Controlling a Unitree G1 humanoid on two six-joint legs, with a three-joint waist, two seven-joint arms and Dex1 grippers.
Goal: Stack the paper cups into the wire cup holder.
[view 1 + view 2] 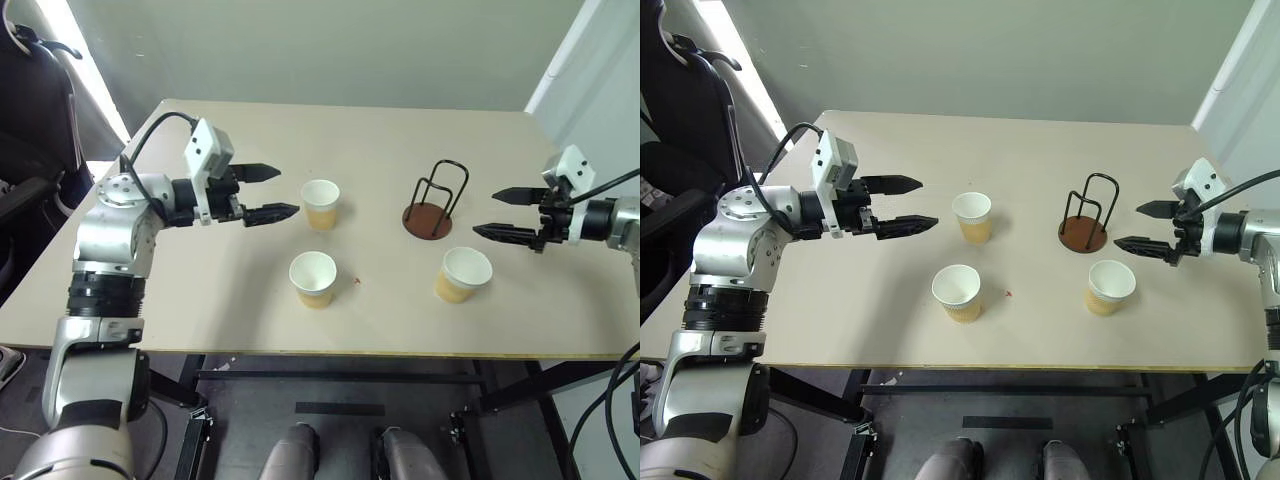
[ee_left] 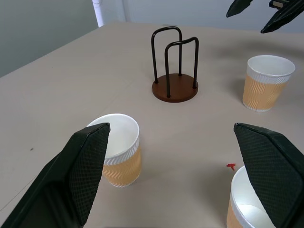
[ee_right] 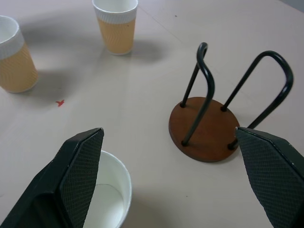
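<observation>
**Three cups loose on the tabletop, holder empty, both grippers spread**

Head camera: the beige tabletop [image 1: 200,300] carries three paper cups, all upright and apart from one another. The far cup [image 1: 321,204] stands near the middle, the near cup [image 1: 313,278] sits closer to the front edge, and the right-hand cup [image 1: 462,274] stands just in front of the wire cup holder [image 1: 434,204]. The holder is upright with nothing inside its black loops. The left gripper [image 1: 266,192] hangs above the tabletop to the left of the far cup, fingers apart and holding nothing. The right gripper [image 1: 507,214] hovers to the right of the holder, fingers likewise apart and empty.

Left wrist camera: between its own spread fingers [image 2: 71,180] lie the far cup and the near cup's rim, with the holder and the right-hand cup beyond.

Right wrist camera: its parted fingers [image 3: 71,180] frame the holder's brown disc base [image 3: 204,128] and the right-hand cup's rim.
</observation>
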